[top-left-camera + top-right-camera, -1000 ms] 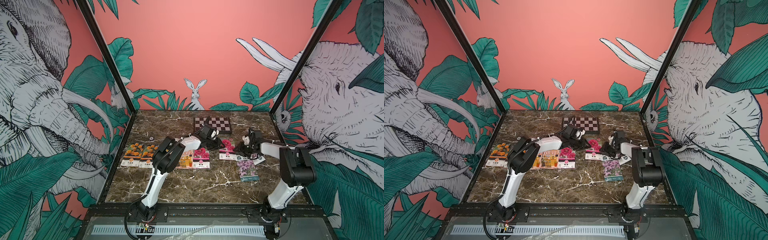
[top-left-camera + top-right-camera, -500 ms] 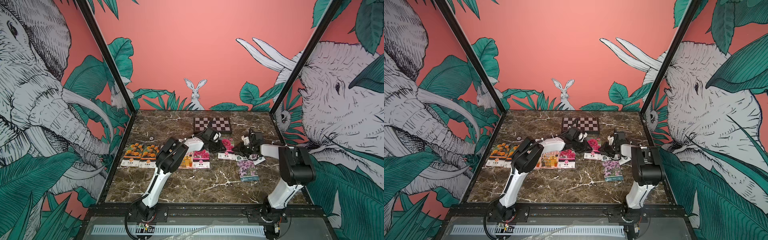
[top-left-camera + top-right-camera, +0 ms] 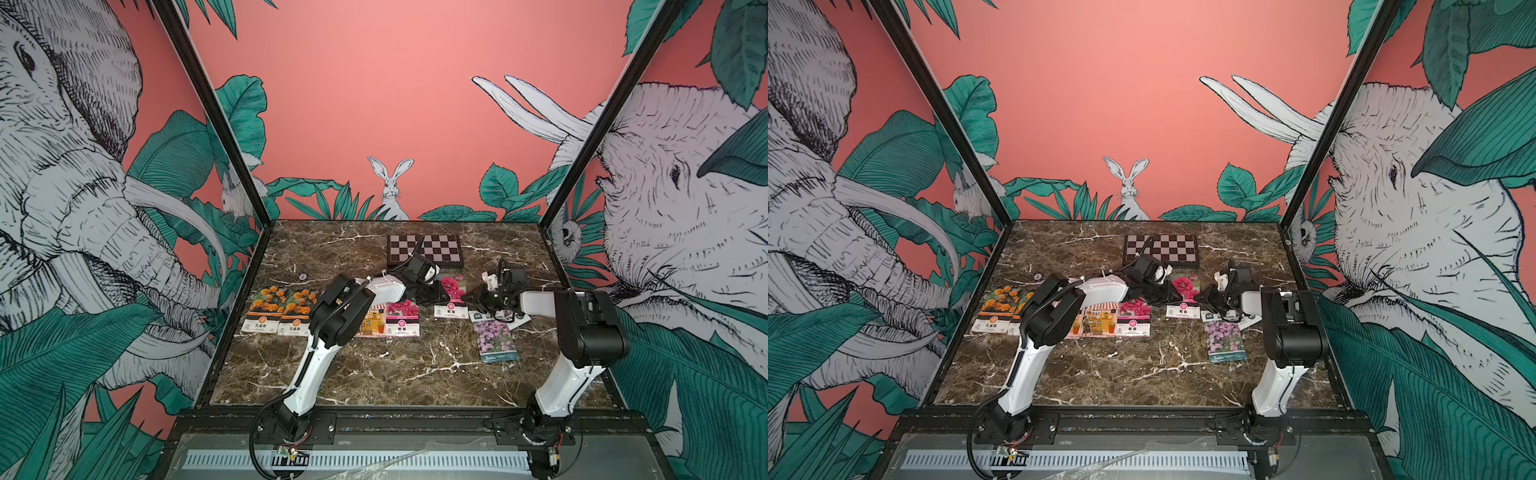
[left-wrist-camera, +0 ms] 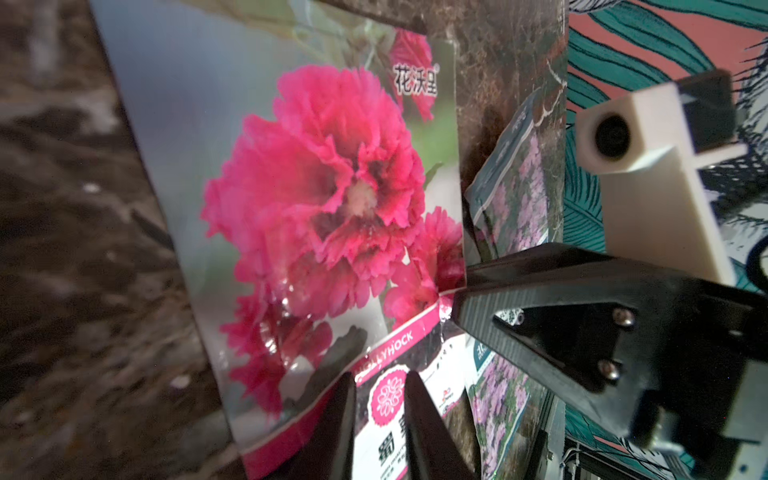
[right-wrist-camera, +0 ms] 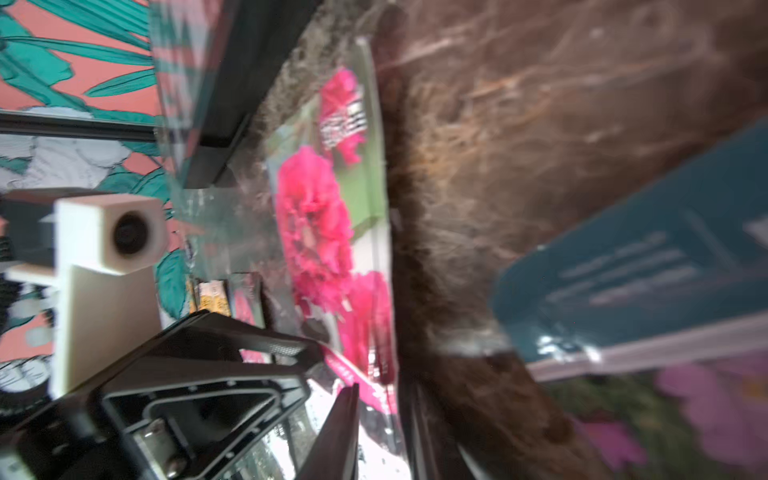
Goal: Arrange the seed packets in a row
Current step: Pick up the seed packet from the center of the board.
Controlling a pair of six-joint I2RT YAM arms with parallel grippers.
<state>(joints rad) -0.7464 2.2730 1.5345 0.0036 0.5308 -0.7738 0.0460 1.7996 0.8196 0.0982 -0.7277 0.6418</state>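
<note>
Magenta packet [image 3: 452,296] lies on the tabletop [image 3: 374,374], set back from the row and between both arms, w/ the lilac packet [image 3: 494,340] near. Left pincer [image 4: 379,382]: jaws slightly apart over the label end, packet face visible thru the gap, so prob not clamped. Right pincer [image 3: 473,297] is at the opposite edge; grip can't tell, view's blurred. Expect light, thin, floppy, glossy = slippery. Take a free edge/corner and don't crease it.

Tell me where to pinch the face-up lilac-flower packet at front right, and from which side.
Probably its near short edge, the label end, coming low from the front. The lilac-flower packet lies flat on the table, long axis front to back; its far end meets another packet, the near end is free.
</note>
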